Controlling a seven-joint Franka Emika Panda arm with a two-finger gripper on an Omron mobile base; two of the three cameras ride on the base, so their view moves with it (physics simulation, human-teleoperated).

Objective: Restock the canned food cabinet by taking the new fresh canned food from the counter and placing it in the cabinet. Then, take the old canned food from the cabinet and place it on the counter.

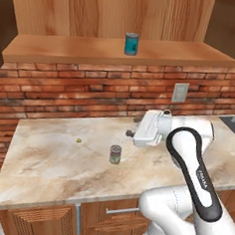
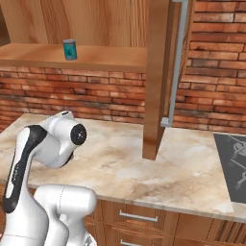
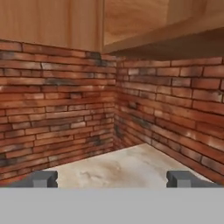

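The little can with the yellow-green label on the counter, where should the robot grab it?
Grip the new can around its round side, mid-height, coming level from the right, where the open gripper is. It stands upright on the counter with bare space all around.

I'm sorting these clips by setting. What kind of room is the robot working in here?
Most likely a rendered home kitchen: a marble counter with wooden drawer fronts below, a brick backsplash, and what looks like a stovetop at the counter's right end. A teal can stands on the wooden cabinet shelf above.
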